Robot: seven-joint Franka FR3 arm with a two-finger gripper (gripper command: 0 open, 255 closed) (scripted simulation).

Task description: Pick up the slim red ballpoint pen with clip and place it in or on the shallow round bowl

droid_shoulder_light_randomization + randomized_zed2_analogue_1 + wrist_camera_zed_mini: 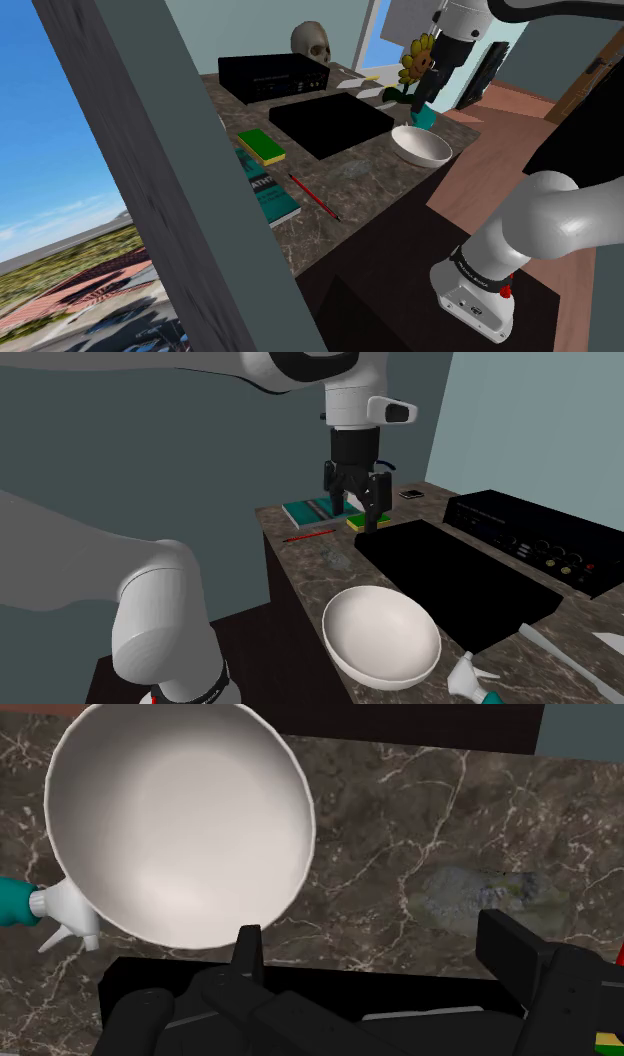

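1. So, nearest in the second exterior view sat the shallow round white bowl (380,637) on the dark marble-patterned counter (320,577), with a teal-and-white spray bottle (470,682) just beside it.
2. Past that, the all-black two-finger gripper (353,512) hung above the counter, fingers (374,502) spread apart with nothing between them, so it wasn't gripping anything.
3. Farther back lay the slim red ballpoint pen (308,535), flat on the counter near its edge, just in front of a teal book (305,510) and well apart from the bowl.
4. What could bite here, I reckon: the pen was thin and flat on the marble, so the fingers might scrape the counter or pinch off-centre and send it rolling off that edge. The nearby book could catch a finger too.
5. The wrist view gave the bowl's bare inside and the gap between the fingers. The shoulder view laid out the pen's full length beside the book, which the second exterior view squashed.
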